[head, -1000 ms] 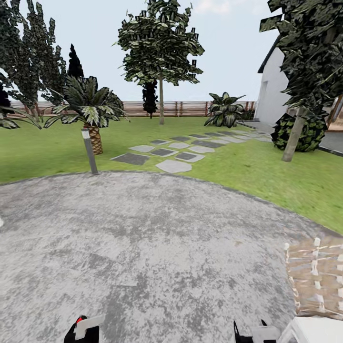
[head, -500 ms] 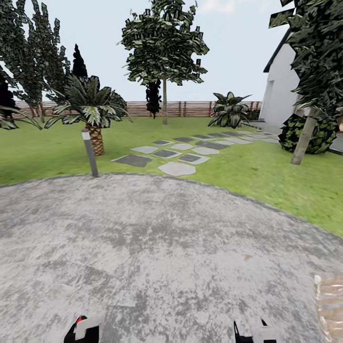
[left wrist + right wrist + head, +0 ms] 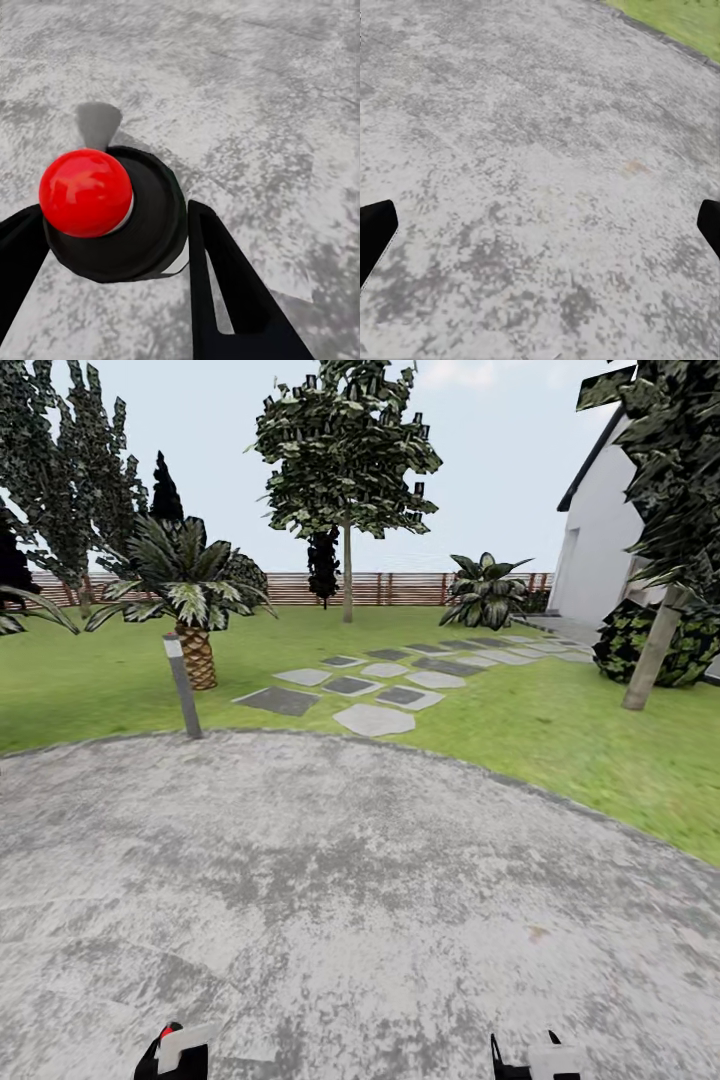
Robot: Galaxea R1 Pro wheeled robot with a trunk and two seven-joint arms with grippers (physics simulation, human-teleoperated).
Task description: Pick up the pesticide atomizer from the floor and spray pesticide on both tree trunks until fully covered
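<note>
1. Closest in, the left gripper [image 3: 112, 247] has its two black fingers [image 3: 225, 292] pinched on the pesticide atomizer [image 3: 120, 217]; the left wrist view looks straight down on its black top and round red knob, with grey paving beneath.
2. From the head view, that atomizer [image 3: 178, 1050] peeks in at about 7 o'clock, a whitish body with a red spot, right at the frame's lower edge.
3. The right gripper [image 3: 540, 225] is spread wide, fingertips at opposite edges of the right wrist view, nothing between them but mottled grey pavement [image 3: 532, 172].
4. Straight ahead, the round paved pad [image 3: 340, 880] spreads out to the lawn [image 3: 560, 730].
5. At 11 o'clock, a grey bollard post [image 3: 182, 686] stands on the pad's rim, a short palm [image 3: 190, 595] just behind it.
6. At 12 o'clock, stepping stones [image 3: 375, 685] lead across the grass.
7. At 2 o'clock, a pale tree trunk [image 3: 652, 658] leans beside a dark shrub [image 3: 640, 640].
8. Farthest off, a tall tree [image 3: 345, 460] stands before the slatted fence [image 3: 400, 588].
</note>
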